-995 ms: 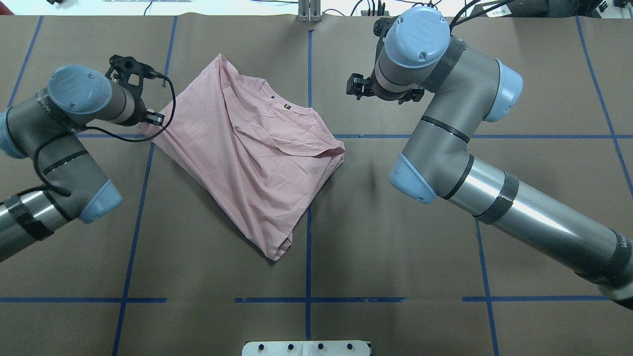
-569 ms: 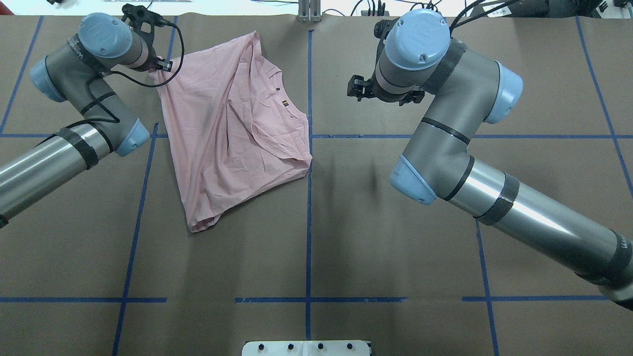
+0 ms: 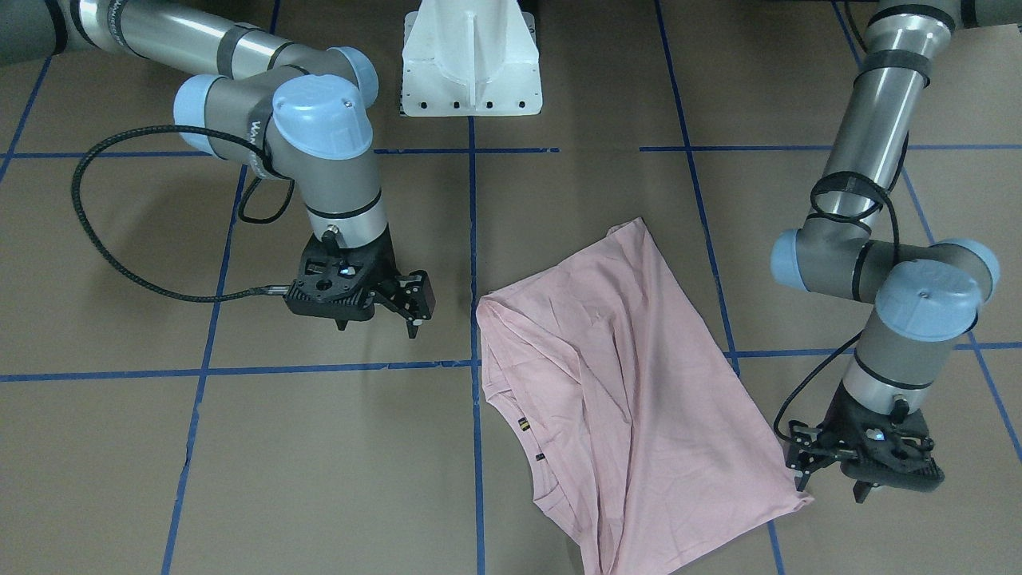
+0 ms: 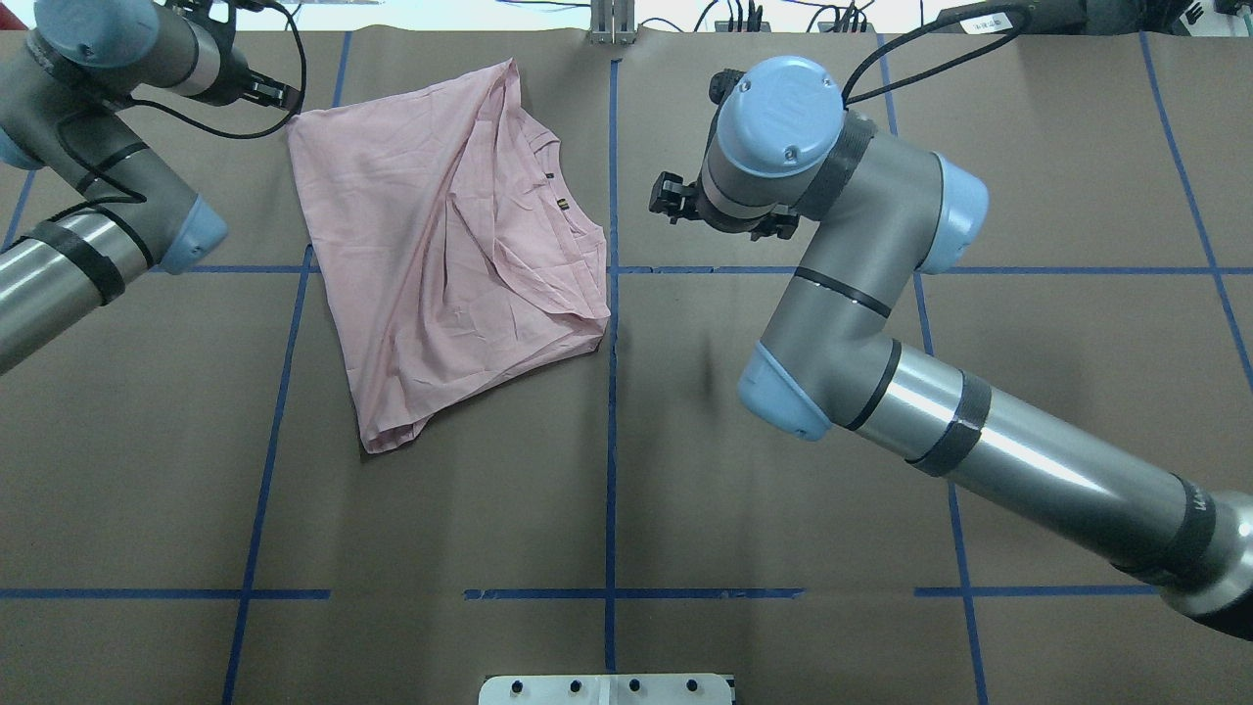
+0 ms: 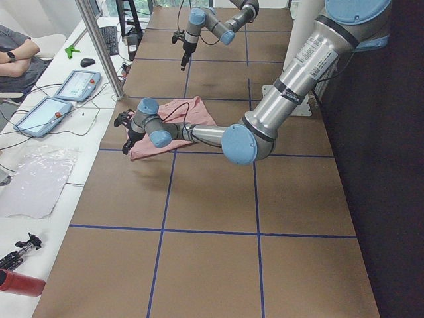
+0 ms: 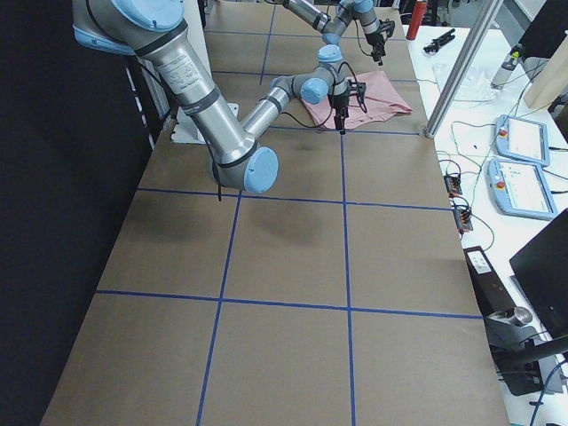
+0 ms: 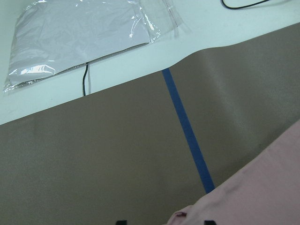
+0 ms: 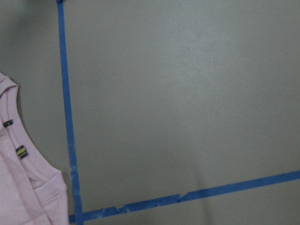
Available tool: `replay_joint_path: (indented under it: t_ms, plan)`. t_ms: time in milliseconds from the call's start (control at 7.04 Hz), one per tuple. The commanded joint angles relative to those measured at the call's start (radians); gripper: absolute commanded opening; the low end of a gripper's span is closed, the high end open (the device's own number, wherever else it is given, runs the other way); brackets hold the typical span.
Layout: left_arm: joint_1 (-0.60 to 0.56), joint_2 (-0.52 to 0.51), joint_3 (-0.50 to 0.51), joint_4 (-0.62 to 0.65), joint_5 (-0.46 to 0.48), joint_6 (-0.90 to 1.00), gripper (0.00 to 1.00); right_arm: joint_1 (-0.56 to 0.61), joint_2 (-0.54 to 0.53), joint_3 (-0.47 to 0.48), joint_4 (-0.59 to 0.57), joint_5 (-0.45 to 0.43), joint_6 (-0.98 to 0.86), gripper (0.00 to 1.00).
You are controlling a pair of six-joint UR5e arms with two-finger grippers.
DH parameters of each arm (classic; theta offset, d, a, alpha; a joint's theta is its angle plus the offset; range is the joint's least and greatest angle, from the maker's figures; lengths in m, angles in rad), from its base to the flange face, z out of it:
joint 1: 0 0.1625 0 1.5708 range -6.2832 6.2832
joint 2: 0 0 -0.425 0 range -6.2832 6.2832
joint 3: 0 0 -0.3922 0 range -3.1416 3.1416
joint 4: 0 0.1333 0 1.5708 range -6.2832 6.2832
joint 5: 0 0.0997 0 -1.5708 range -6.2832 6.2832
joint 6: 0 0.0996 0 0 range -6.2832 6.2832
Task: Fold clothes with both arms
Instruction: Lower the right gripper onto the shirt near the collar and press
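Left fingers (image 3: 800, 471) apart, T-shirt (image 3: 623, 399) corner just beneath them, likely spread flat for folding; right fingers (image 3: 419, 299) near collar, wide open.

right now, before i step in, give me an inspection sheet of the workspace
surface: table, brown paper with a blue tape grid.
job's things: shirt, pink, rumpled, one side doubled over, neck tags showing.
clutter: nothing seen.
grippers: left gripper looks open at a shirt corner; right gripper over bare table, empty, wide open.
cables: black cable loops off the right wrist; another at the left.
surroundings: pedestal; bench with pendants, a plastic bag; a person beside it.
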Motion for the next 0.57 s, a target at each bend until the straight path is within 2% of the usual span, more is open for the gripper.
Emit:
replay_joint_path:
  t_ms: [0, 142, 284, 426]
  plan:
    - [-0.016, 0.041, -0.081, -0.001, -0.039, -0.002, 1.00, -0.071, 0.098, -0.151, 0.094, -0.071, 0.191, 0.87]
    - [-0.015, 0.052, -0.103, -0.001, -0.039, -0.005, 1.00, -0.090, 0.196, -0.292, 0.124, -0.072, 0.269, 0.82]
    - [-0.015, 0.053, -0.103, -0.001, -0.039, -0.005, 1.00, -0.099, 0.259, -0.372, 0.125, -0.073, 0.293, 0.78]
    - [-0.015, 0.053, -0.105, -0.001, -0.039, -0.005, 1.00, -0.111, 0.266, -0.388, 0.122, -0.073, 0.307, 0.76]
